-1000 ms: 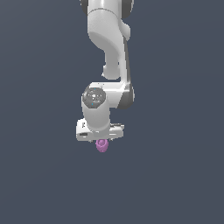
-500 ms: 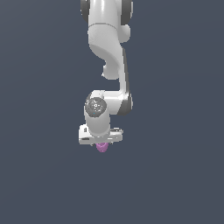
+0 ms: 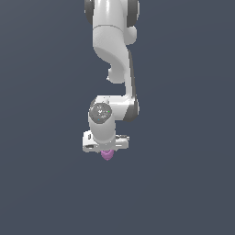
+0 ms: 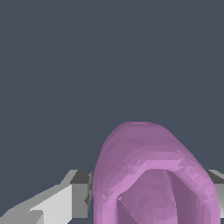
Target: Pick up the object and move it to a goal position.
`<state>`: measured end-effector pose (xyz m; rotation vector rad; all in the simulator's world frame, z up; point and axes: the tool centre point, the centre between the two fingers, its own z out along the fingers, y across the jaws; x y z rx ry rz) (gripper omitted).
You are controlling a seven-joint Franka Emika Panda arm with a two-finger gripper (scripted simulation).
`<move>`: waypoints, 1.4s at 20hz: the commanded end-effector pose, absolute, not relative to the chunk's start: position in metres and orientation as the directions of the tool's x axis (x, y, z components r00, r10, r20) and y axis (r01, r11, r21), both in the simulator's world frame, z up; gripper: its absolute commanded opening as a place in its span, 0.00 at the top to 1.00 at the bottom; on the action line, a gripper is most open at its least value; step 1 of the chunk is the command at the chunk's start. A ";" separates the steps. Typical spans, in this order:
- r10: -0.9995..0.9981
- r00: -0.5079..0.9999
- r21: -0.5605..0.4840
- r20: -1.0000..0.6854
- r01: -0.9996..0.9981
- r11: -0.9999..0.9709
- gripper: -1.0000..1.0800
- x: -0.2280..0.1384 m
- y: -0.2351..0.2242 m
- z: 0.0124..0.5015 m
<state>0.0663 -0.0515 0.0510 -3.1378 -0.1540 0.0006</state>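
The object [image 3: 107,155] is a small pinkish-purple lump poking out just below the white gripper [image 3: 107,151] in the exterior view. In the wrist view the object [image 4: 148,175] fills the lower middle, its ringed hollow end facing the camera. A grey-and-white finger [image 4: 65,199] presses against one side of it, and a sliver of the other finger [image 4: 217,186] shows on the far side. The gripper is shut on the object, which still rests on the dark floor. Most of the object is hidden behind the hand in the exterior view.
The white arm [image 3: 112,55] reaches down from the top of the exterior view. A plain dark blue-grey floor [image 3: 183,183] lies all around, with no other object showing.
The arm has come down over the object and then stayed almost still. The object has stayed in place while the gripper came down and closed on it.
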 end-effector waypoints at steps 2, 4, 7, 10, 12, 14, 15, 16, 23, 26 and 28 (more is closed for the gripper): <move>0.098 0.995 0.000 0.000 0.098 -0.995 1.00 0.066 -0.051 0.051; 0.098 0.995 0.000 0.000 0.098 -0.995 1.00 0.066 -0.051 0.051; 0.098 0.995 0.000 0.000 0.098 -0.995 1.00 0.064 -0.050 0.052; 0.098 0.995 0.000 0.000 0.098 -0.995 1.00 0.061 -0.046 0.054; 0.098 0.995 0.000 0.000 0.098 -0.995 1.00 0.057 -0.042 0.056; 0.098 0.995 0.000 0.000 0.098 -0.995 1.00 0.052 -0.036 0.058; 0.098 0.995 0.000 0.000 0.098 -0.995 1.00 0.049 -0.033 0.060; 0.098 0.995 0.000 0.000 0.098 -0.995 1.00 0.046 -0.030 0.061; 0.098 0.995 0.000 0.000 0.098 -0.995 1.00 0.013 0.003 0.077; 0.098 0.995 0.000 0.000 0.098 -0.995 1.00 -0.005 0.023 0.086; 0.098 0.995 0.000 0.000 0.098 -0.995 1.00 -0.018 0.036 0.093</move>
